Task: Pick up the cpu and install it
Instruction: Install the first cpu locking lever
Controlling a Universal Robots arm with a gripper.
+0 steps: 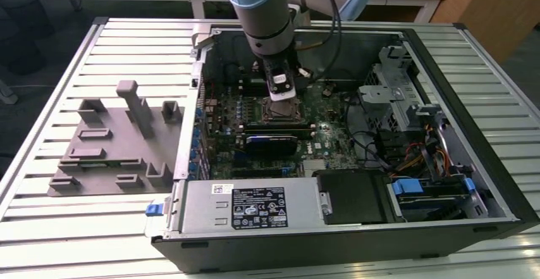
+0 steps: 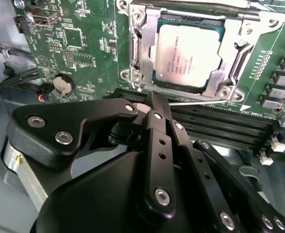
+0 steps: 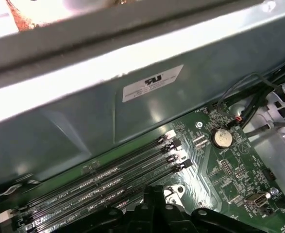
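1. The cpu [image 2: 188,56] sits flat in the socket frame [image 2: 142,48] on the motherboard [image 2: 79,43] — silver lid up, seated inside the metal bracket, in the second wrist view. Nothing touches it there.
2. The gripper [image 2: 154,104] hangs just short of the socket; its black fingers [image 2: 157,126] are drawn together to a narrow tip and hold nothing.
3. Key relation: in the second wrist view the cpu lies at about 1 o'clock from the fingertip, near but apart, with the thin metal lever [image 2: 195,101] and the edge of the memory slots [image 2: 220,124] between the two.
4. The chip is square, so no long axis to speak of; its edges run parallel to the frame's.
5. Exterior view: the arm's wrist [image 1: 279,80] stands upright inside the open computer case [image 1: 355,228], directly over the socket area, which is partly hidden under it.
6. The grey fixture plate [image 1: 114,143] lies on the slatted table [image 1: 50,228] at roughly 9 o'clock of the case, well apart from the arm.
7. Judgement — the chip looks already placed in the socket; whether the frame is latched I cannot tell.
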